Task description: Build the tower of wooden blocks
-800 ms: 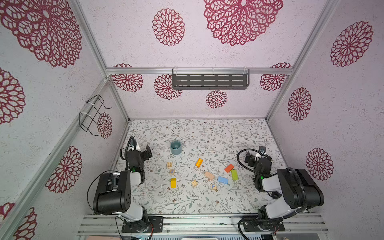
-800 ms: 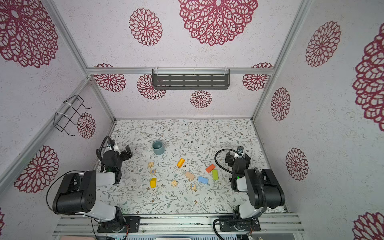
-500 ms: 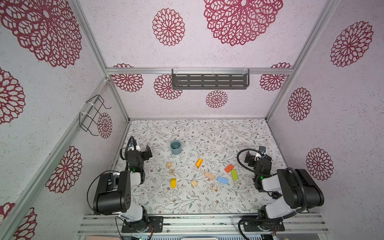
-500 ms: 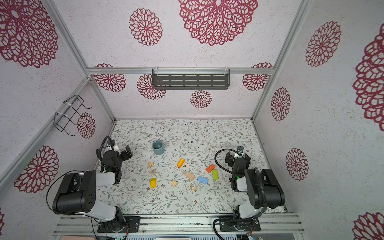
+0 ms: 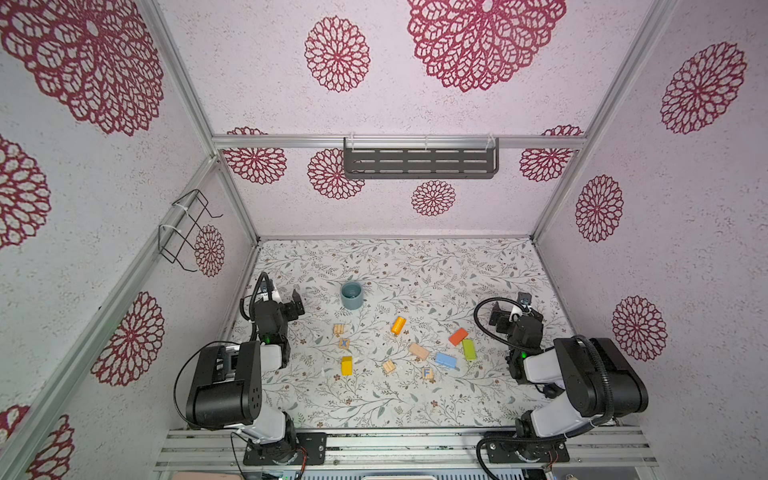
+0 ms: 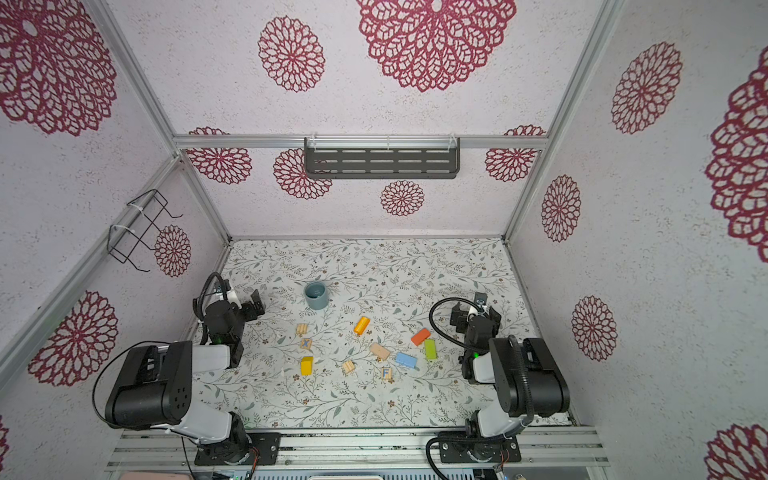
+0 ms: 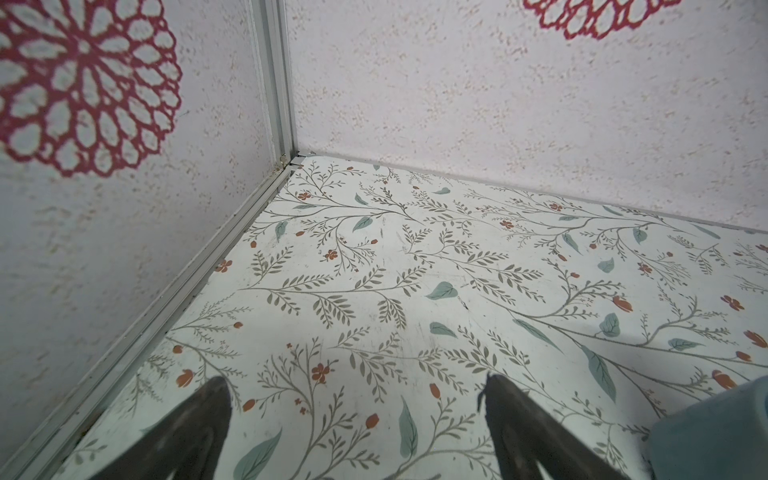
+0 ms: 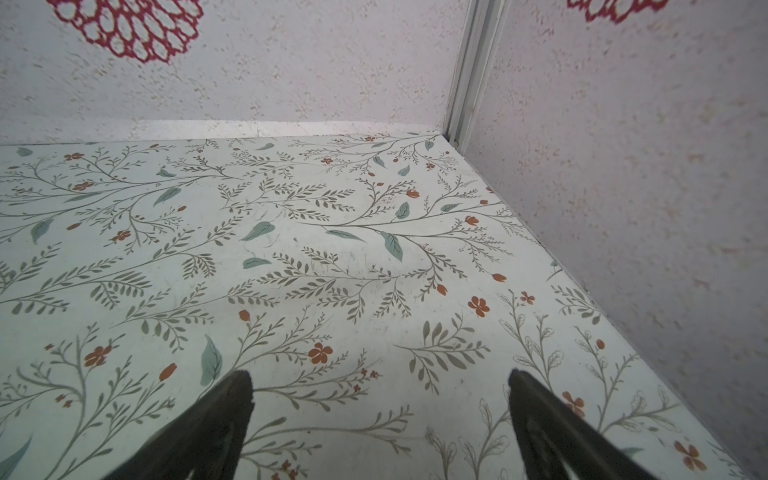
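Holds left gripper [image 7: 353, 386] and right gripper [image 8: 380, 378] spread wide, empty, at opposite sides; shows wood blocks [image 5: 419, 351] scattered between (none stacked).

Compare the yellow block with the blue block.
The yellow block lies nearer the left arm; the blue block nearer the right arm. The yellow block points front to back; the blue block lies slanted crosswise. The yellow block lies beside the X cube; the blue block beside the F cube. Both lie unstacked on the table.
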Robot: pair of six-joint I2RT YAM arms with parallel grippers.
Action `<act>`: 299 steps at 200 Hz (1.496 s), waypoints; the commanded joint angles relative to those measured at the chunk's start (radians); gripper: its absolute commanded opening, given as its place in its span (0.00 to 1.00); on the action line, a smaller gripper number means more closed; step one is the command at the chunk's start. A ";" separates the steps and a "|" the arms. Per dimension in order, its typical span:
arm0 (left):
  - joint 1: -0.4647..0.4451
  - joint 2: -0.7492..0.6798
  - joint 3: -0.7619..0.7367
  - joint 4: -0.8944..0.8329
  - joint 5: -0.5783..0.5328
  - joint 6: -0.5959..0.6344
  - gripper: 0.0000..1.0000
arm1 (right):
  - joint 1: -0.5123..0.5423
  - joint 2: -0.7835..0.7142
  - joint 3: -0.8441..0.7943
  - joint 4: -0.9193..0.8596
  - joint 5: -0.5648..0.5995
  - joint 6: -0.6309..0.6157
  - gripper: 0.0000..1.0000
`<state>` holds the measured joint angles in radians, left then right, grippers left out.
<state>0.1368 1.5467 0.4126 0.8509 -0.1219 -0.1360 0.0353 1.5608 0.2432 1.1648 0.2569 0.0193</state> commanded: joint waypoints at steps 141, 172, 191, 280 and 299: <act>-0.003 -0.059 0.062 -0.131 -0.130 -0.040 0.97 | 0.008 -0.120 0.074 -0.145 -0.002 -0.001 0.99; -0.006 -0.094 0.252 -0.491 -0.105 -0.049 0.97 | 0.009 -0.281 0.199 -0.478 0.013 0.041 0.99; -0.012 -0.134 0.319 -0.592 -0.091 -0.090 0.97 | 0.009 -0.352 0.277 -0.651 -0.012 0.079 0.99; -0.399 -0.276 0.649 -1.170 -0.351 -0.160 0.97 | 0.137 -0.398 0.599 -1.260 -0.253 0.270 0.92; -0.464 -0.310 0.642 -1.239 -0.352 -0.253 0.97 | 0.238 -0.388 0.624 -1.327 -0.239 0.262 0.89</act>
<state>-0.2752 1.2789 1.0546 -0.2150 -0.3943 -0.2905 0.1719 1.1778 0.8162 -0.0013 0.0490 0.2478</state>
